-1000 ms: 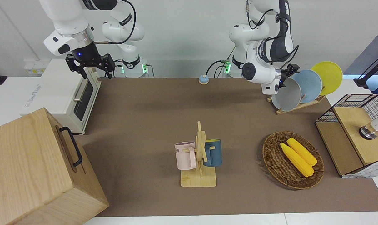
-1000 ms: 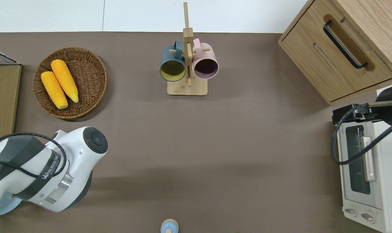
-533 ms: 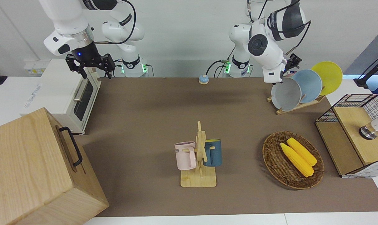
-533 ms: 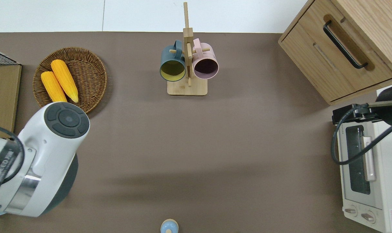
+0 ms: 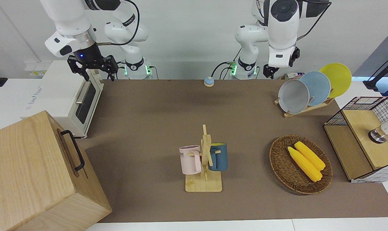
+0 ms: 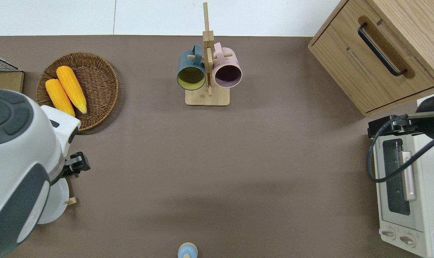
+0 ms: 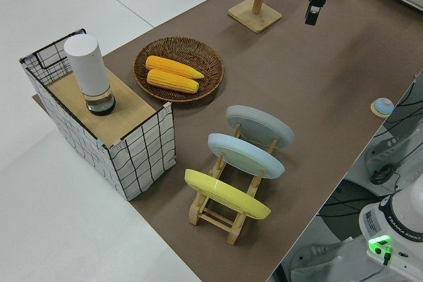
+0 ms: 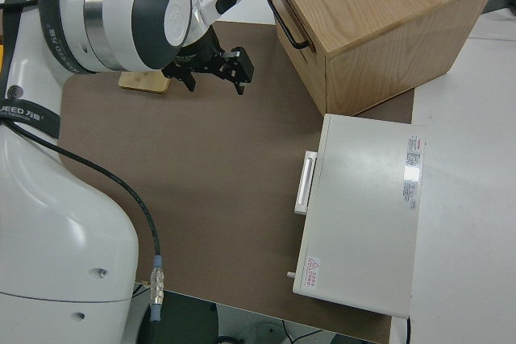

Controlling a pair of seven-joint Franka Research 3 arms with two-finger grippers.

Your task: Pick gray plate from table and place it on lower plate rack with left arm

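Note:
The gray plate stands on edge in the lower plate rack, in the slot toward the table's middle, next to a light blue plate and a yellow plate. It also shows in the left side view and partly in the overhead view. My left gripper is up in the air, apart from the plate and empty, over bare cloth beside the rack. My right gripper is parked and open.
A wicker basket with two corn cobs lies farther from the robots than the rack. A mug stand holds a pink and a blue mug. A wire crate, toaster oven, wooden drawer box and small bell also stand here.
My left gripper has let go of the gray plate, risen, and swung away toward the table's middle. The plate stays in the rack. The right arm has not moved.

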